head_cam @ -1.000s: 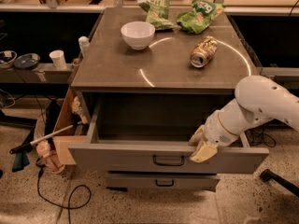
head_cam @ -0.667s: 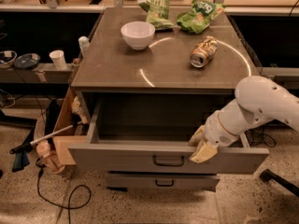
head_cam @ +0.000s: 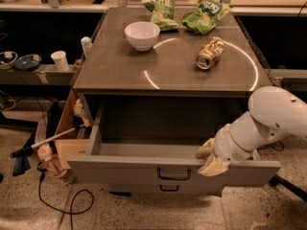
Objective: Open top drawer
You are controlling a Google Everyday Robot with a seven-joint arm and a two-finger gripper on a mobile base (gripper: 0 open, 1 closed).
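Wide grey metal top drawer [head_cam: 120, 170], below the brown counter [head_cam: 168, 68], is standing well out with its deep box showing, opening seemingly almost complete, cream pincer [head_cam: 210, 159] shut at its front rim.

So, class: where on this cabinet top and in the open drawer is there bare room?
Free: the cabinet top in front of the white bowl and soda can; the top drawer floor left of the tool at its front edge. Crowded: the back, with chip bags.
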